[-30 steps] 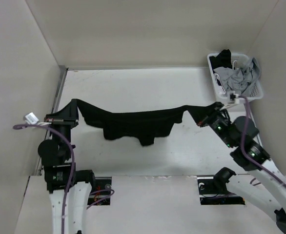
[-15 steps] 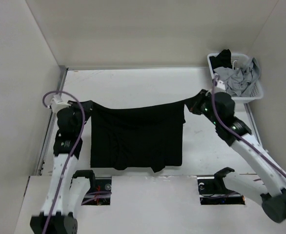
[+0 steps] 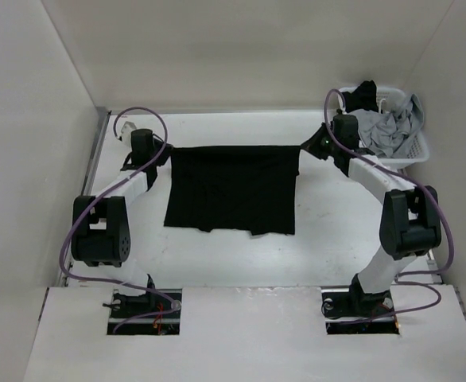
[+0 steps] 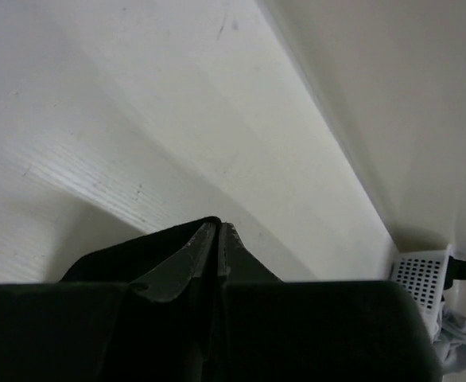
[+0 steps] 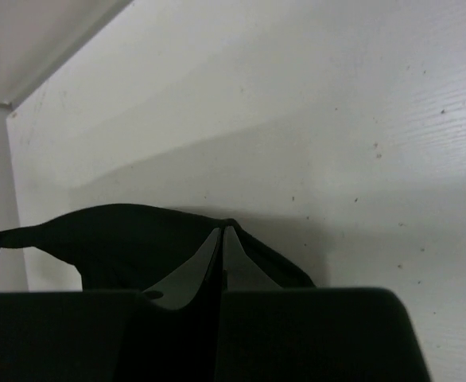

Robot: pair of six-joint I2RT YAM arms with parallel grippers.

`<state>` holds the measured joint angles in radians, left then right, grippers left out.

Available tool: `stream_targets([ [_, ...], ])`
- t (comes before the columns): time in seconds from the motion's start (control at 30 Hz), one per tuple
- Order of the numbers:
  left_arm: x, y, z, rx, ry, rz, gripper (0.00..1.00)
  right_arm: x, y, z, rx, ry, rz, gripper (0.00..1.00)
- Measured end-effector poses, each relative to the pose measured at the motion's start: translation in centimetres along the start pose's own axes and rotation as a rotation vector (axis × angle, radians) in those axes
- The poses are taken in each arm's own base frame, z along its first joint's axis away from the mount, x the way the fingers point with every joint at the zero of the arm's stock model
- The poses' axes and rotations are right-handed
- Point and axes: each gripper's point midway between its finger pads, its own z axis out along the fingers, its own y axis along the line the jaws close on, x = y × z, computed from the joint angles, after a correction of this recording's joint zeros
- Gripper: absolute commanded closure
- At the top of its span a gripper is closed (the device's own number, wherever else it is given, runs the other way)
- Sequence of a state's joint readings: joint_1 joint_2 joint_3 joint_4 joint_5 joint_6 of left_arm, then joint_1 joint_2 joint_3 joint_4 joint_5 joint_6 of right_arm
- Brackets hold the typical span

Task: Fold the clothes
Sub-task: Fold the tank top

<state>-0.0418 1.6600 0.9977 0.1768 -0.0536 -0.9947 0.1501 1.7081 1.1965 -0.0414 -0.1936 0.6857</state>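
Left gripper (image 3: 161, 154) and right gripper (image 3: 308, 148) are clamped on opposite upper corners of the black T-shirt (image 3: 233, 187), which is held stretched between them over the table (image 3: 217, 255).

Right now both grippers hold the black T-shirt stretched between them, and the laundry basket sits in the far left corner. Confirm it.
Wrong corner: the top external view shows the laundry basket in the far right corner. The rest holds: the left gripper and right gripper hold the black T-shirt stretched between them.
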Motion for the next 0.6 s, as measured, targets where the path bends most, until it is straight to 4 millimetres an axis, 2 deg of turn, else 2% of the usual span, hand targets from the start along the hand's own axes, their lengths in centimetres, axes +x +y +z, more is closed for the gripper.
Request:
stream_targets([
  [0.1,-0.5,-0.7,-1.3,0.053,-0.032,-0.009,1.0,-0.4,0.3,-0.9,-0.025,-0.032,-0.003,0.97],
  [0.17,-0.2,-0.1,-3.1,0.074,-0.045,-0.025,1.0,0.6,0.0,-2.3,-0.037,-0.044,-0.003,0.97],
  [0.27,0.8,1.6,-5.6,0.086,-0.049,-0.045,0.99,3.3,-1.0,-4.6,-0.042,-0.038,0.01,0.97],
  [0.4,2.1,4.0,-7.9,0.083,-0.042,-0.059,0.99,7.0,-2.0,-7.0,-0.042,-0.022,0.008,0.97],
  [0.5,2.5,5.6,-9.5,0.086,-0.047,-0.071,0.99,9.9,-2.4,-8.7,-0.052,-0.004,-0.008,0.97],
  [0.6,2.5,6.9,-11.2,0.103,-0.065,-0.082,0.99,11.7,-2.9,-9.9,-0.059,-0.001,-0.016,0.97],
])
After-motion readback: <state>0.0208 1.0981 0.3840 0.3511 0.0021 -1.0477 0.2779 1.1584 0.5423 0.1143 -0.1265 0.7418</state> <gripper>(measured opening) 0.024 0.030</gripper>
